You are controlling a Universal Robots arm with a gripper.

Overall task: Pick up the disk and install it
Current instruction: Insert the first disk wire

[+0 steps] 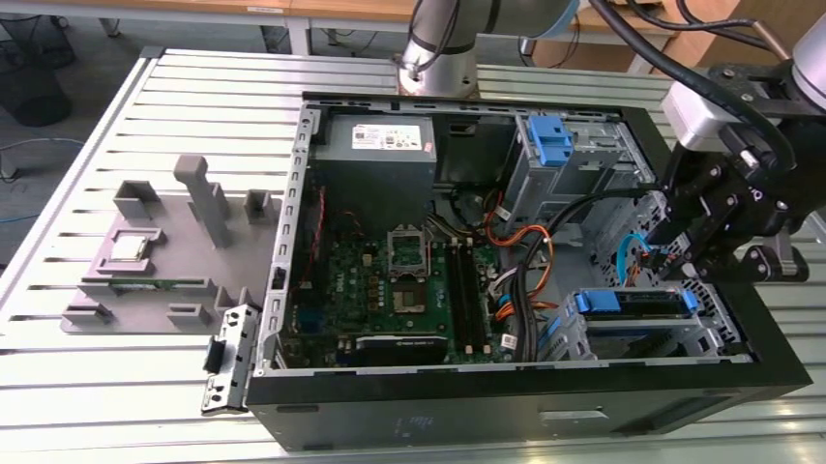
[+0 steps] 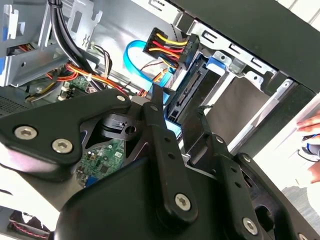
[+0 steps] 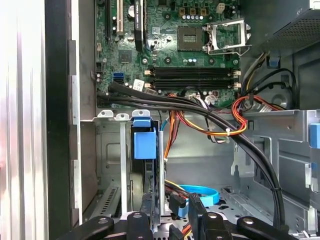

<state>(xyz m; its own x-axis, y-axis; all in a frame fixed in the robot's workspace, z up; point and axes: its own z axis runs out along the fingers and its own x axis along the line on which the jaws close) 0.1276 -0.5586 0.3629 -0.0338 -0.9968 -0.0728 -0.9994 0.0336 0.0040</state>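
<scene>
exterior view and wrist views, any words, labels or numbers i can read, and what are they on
None can be read.
white sticker on the grey power supply box, exterior view: print too small to read.
motherboard, first wrist view: white markings too small to read.

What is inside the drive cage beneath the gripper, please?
The disk sits edge-on in the drive cage, blue rail showing, coloured cables at one end. The cage walls cover its flat faces.
</scene>
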